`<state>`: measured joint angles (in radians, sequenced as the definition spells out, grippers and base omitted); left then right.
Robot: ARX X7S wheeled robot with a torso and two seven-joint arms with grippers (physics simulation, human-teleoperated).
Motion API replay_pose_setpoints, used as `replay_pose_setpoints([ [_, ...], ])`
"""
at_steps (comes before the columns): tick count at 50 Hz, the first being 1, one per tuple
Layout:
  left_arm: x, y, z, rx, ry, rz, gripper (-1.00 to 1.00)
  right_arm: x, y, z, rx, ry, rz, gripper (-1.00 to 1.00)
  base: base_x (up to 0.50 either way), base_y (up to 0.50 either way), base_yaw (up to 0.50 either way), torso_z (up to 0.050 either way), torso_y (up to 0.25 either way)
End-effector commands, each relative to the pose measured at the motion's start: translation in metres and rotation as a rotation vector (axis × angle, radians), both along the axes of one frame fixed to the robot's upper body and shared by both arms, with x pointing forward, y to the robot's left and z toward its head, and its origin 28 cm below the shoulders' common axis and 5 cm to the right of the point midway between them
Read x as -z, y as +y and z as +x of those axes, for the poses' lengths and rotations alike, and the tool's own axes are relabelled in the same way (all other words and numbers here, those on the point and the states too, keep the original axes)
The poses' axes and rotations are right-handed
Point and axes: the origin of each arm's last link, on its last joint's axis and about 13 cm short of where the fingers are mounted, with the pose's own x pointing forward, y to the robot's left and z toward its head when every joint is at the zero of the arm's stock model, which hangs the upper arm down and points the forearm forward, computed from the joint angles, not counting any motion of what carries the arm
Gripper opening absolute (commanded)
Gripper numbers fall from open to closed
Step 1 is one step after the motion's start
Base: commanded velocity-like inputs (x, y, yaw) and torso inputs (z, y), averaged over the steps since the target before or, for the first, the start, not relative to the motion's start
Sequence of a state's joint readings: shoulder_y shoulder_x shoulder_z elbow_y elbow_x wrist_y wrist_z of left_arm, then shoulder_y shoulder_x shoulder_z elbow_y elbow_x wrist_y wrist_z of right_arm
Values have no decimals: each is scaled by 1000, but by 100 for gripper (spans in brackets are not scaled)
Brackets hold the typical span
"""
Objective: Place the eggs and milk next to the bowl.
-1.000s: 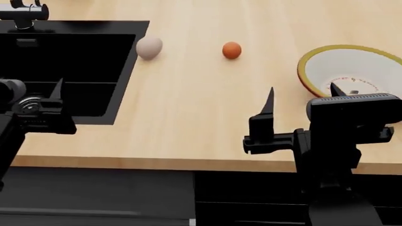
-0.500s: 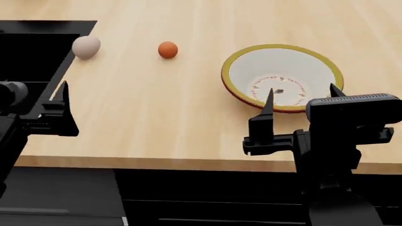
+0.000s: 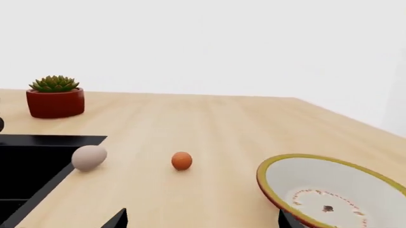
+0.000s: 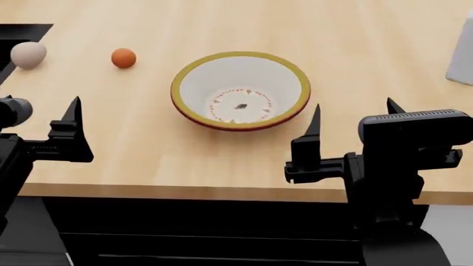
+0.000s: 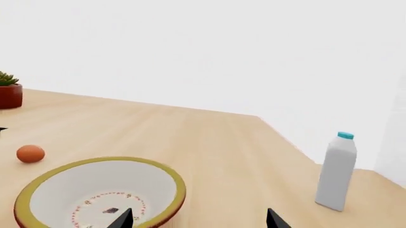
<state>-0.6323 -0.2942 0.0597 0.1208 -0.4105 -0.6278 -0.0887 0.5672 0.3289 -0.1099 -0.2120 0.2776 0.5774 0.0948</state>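
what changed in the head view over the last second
The view swung right: the eggs and bowl slid left in frame, the sink almost left it, and the milk came in at the right edge. Nothing was grasped; both end effectors held their open pose.

I'm holding both arms low & level: left gripper [image 4: 41, 119] spread wide, right gripper [image 4: 353, 118] too, fingers pointing fwd.

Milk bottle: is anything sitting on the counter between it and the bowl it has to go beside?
Nothing visible does. In the right wrist view the milk bottle stands upright on bare counter, apart from the bowl. Both eggs, orange-brown and pale, lie on the bowl's far side, toward the sink.
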Motion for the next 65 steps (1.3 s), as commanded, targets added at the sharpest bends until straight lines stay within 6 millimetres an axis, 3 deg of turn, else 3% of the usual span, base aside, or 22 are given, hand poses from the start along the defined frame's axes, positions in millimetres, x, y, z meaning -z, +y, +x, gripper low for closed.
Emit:
replay_pose_setpoints([
  [1, 0, -1, 0, 5, -7, -12, 100, 1, -1, 0, 5, -6, 9, 100, -1, -500, 0, 0, 0],
  [9, 0, 0, 0, 4, -10, -12, 100, 1, 0, 2, -2, -3, 6, 100, -1, -500, 0, 0, 0],
  [29, 1, 3, 0, 1, -16, -13, 100, -1, 4, 3, -17, 7, -12, 100, 34, 48, 0, 0, 0],
  [65, -2, 2, -2, 8, -25, -11, 100, -4, 3, 3, -12, 5, -8, 100, 214, -1, 0, 0, 0],
])
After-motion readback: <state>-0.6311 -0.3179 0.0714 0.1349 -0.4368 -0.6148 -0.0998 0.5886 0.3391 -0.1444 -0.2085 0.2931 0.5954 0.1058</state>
